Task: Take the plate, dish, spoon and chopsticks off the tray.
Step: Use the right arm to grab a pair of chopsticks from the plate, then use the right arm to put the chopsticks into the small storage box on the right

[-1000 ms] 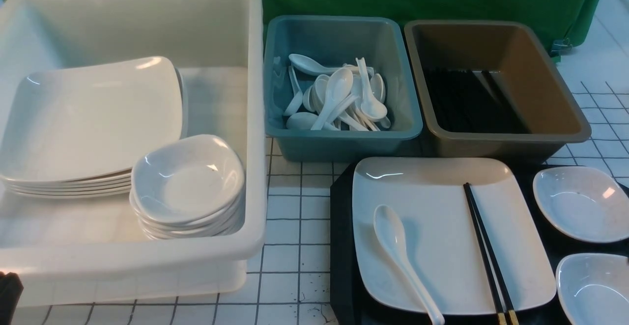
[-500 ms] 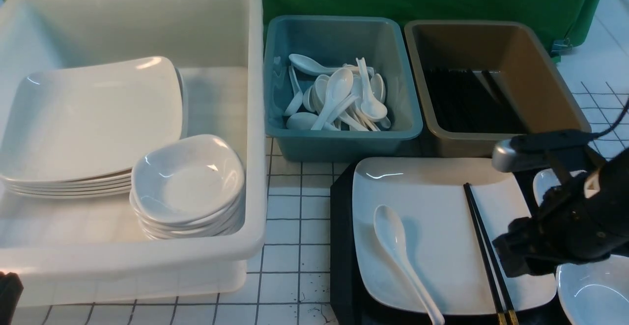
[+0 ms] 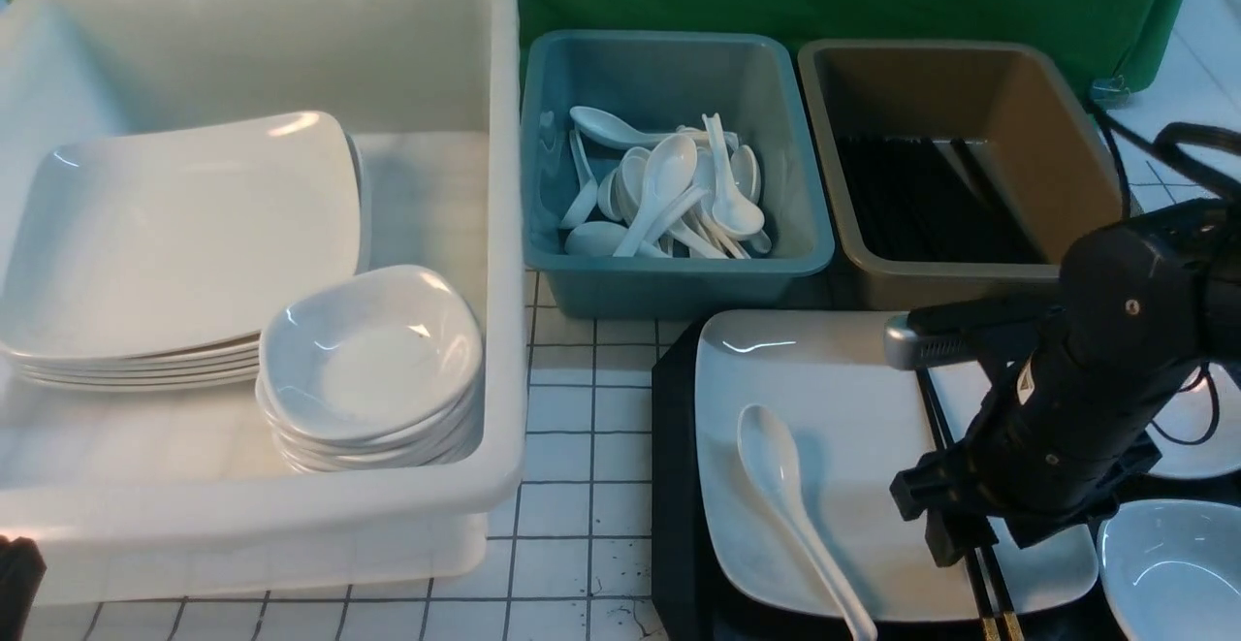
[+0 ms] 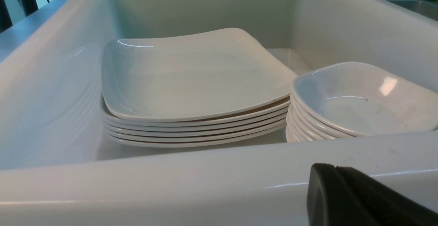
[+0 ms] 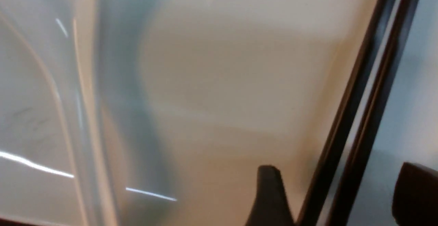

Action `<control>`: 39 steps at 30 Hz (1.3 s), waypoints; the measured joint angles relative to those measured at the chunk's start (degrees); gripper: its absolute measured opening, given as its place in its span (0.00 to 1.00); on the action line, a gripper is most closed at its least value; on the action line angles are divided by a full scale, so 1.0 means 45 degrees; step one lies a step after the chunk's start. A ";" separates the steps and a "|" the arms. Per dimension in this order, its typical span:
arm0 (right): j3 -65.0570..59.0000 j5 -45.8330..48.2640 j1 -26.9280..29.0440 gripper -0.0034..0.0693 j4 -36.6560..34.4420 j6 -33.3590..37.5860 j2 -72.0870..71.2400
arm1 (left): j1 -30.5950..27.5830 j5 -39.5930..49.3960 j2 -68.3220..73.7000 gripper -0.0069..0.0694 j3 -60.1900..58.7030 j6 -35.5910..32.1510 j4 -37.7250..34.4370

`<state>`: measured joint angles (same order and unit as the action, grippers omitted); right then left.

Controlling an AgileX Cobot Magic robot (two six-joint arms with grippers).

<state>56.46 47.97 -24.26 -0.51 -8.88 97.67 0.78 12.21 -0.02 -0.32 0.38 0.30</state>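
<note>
On the black tray (image 3: 674, 486) at the front right lies the large white plate (image 3: 834, 399). The white spoon (image 3: 785, 496) rests on the plate's left half. The black chopsticks (image 3: 989, 588) lie along its right side, partly hidden under my right arm. My right gripper (image 3: 955, 525) hangs open just above them. In the right wrist view the chopsticks (image 5: 376, 65) run between the spread fingertips (image 5: 268, 178) of the right gripper (image 5: 338, 174), and nothing is held. A small dish (image 3: 1178, 563) sits on the tray's right. My left gripper (image 4: 337, 171) is shut and empty by the white tub's near rim.
A big white tub (image 3: 504, 234) on the left holds a stack of plates (image 3: 175, 234) and a stack of small dishes (image 3: 373, 360). Behind the tray, a teal tub (image 3: 669, 272) holds spoons and a brown tub (image 3: 979, 277) holds chopsticks. A second small dish (image 3: 1188, 437) sits behind my right arm.
My right arm has come in from the right and moved left over the chopsticks, and its jaws have opened wide. The left arm has not moved.
</note>
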 joint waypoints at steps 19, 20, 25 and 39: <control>0.0000 0.1337 0.0000 0.22 -0.0704 0.0652 -0.0011 | 0.0000 0.0000 0.0000 0.12 0.0000 0.0000 0.0000; 0.0000 0.1600 0.0000 0.22 -0.0923 0.0801 -0.0507 | 0.0000 0.0000 0.0000 0.12 0.0000 -0.0017 -0.0067; 0.0000 0.2134 0.0000 0.22 -0.1074 0.0999 -0.2387 | 0.0000 0.0000 0.0000 0.12 0.0000 -0.0004 0.0000; 0.2045 0.0280 0.0493 0.22 0.0285 0.0729 -0.4326 | 0.0000 0.0000 0.0000 0.12 0.0000 -0.0004 0.0000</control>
<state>65.67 49.23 -22.04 0.78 -5.60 78.21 0.78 12.21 -0.02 -0.32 0.36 0.30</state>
